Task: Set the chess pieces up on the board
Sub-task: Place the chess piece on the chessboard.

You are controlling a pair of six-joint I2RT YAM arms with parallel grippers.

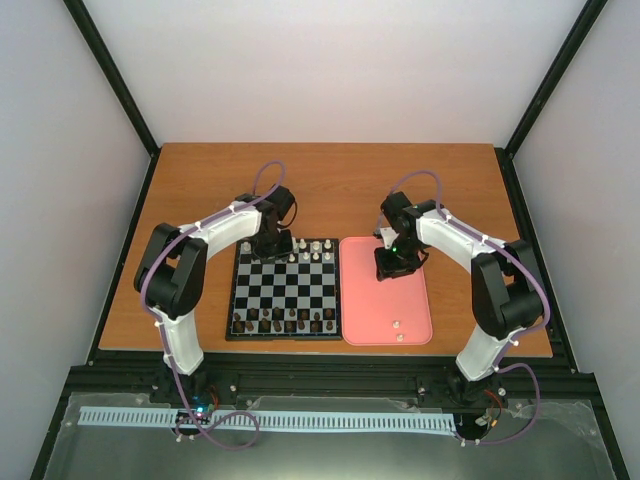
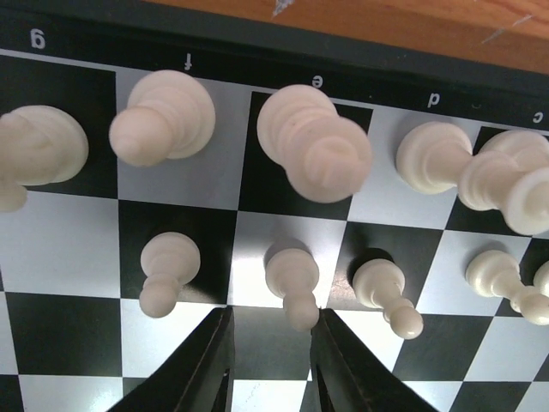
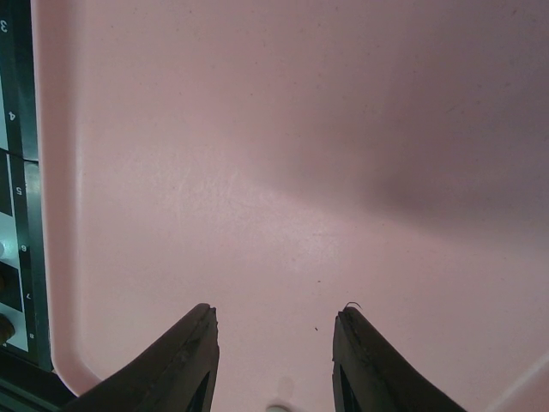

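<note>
Listing cream pieces (image 2: 313, 146), we find most on far rows of the board (image 1: 233, 300), two on the tray (image 1: 385, 295), and judge each light, hard, slick, best pinched at the neck; left gripper (image 2: 272, 319) slightly spread around a pawn (image 2: 292, 276), right gripper (image 3: 274, 316) spread, empty.

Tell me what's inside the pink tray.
In the tray, two white pieces lie by its near edge; the rest seen is bare pink. The right gripper over the far end hides a patch from above; its wrist camera shows bare pink under it.

White arms (image 1: 222, 226), purple cables (image 1: 266, 172)
</note>
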